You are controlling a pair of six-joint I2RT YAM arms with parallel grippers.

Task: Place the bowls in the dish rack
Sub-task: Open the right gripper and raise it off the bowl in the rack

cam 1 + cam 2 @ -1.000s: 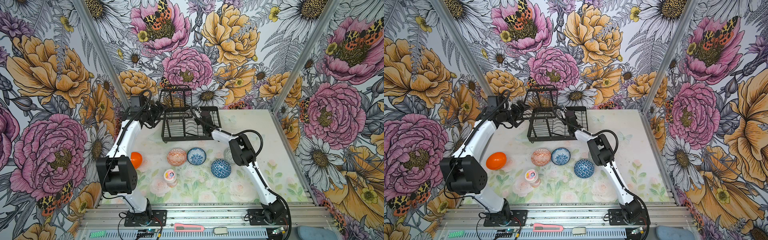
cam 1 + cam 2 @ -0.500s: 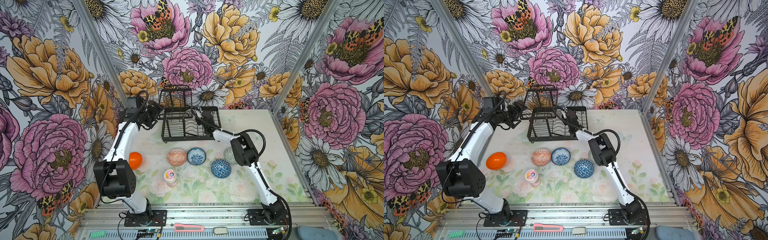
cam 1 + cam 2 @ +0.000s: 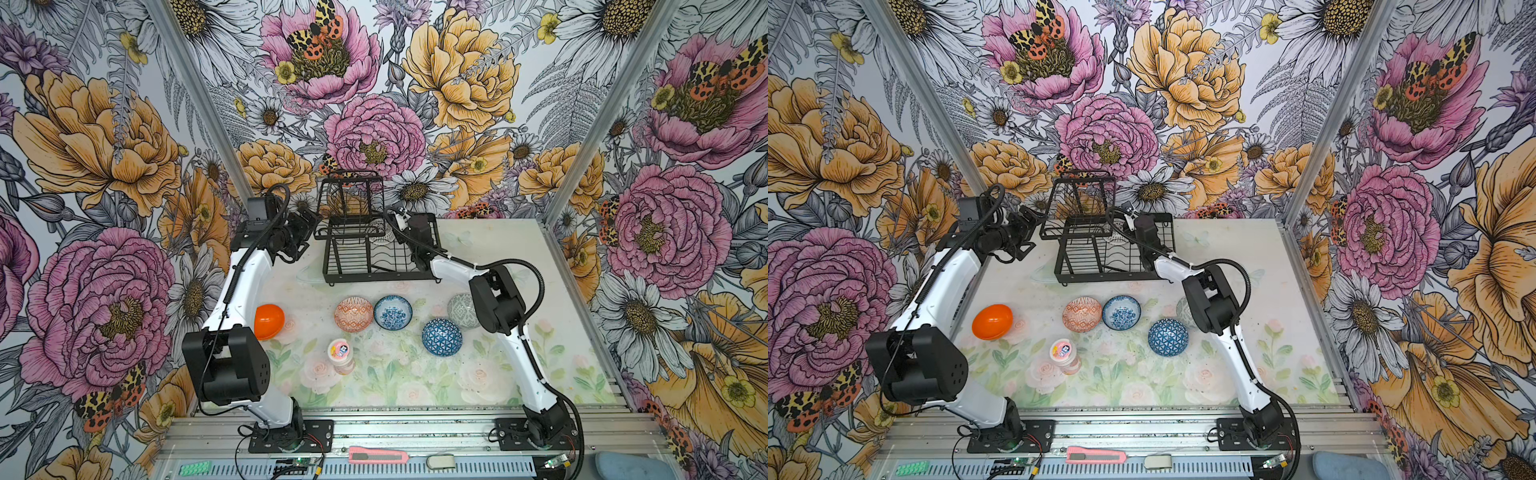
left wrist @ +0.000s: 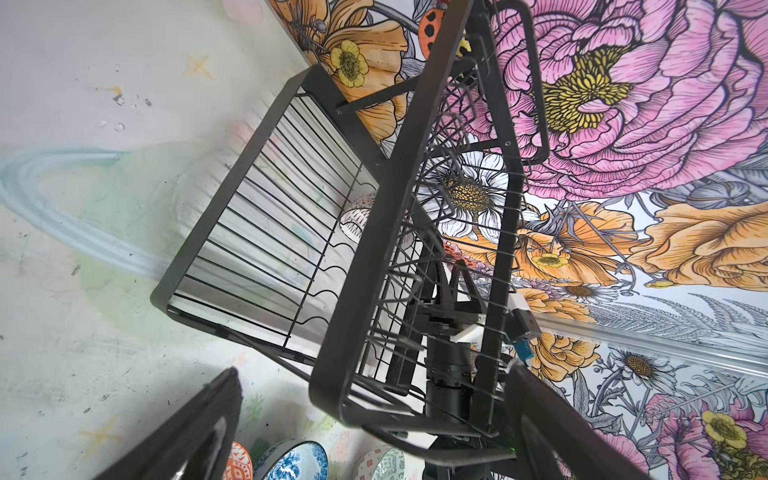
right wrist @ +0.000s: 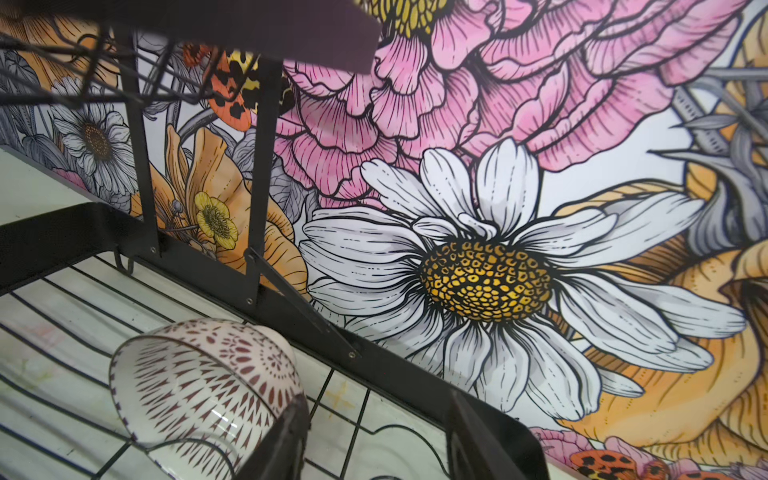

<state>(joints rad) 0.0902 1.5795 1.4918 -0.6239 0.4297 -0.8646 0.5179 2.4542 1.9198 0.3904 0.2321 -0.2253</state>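
The left arm rises from its base at the front left, bends at the elbow and reaches toward the back of the table (image 3: 498, 237). The left gripper (image 4: 374, 369) hangs just beside the raised wire basket (image 3: 350, 195) of the dish rack (image 3: 365, 277). Its two fingers are spread wide and hold nothing.

The right arm comes from the front right, folds at a black elbow and runs its white forearm low over the rack's right rim. The right gripper (image 5: 376, 405) is over the grid base, fingers apart with only bare wire between them. One finger (image 5: 282, 440) is just beside a white bowl with dark red marks (image 5: 199, 386); whether they touch cannot be told.

The black rack stands at the back of the table, near the flowered wall. That white bowl lies tilted on its side on the grid base.

Five bowls sit on the table in front of the rack. An orange patterned bowl (image 3: 353, 313) and a blue floral bowl (image 3: 392, 312) are side by side. A dark blue triangle bowl (image 3: 442, 337) lies dome up, nearer the front. A grey-green bowl (image 3: 460, 308) is partly hidden behind the right elbow. A plain orange bowl (image 3: 270, 321) sits well to the left, by the left arm. A pink-lidded jar (image 3: 340, 351) stands near the orange patterned bowl.
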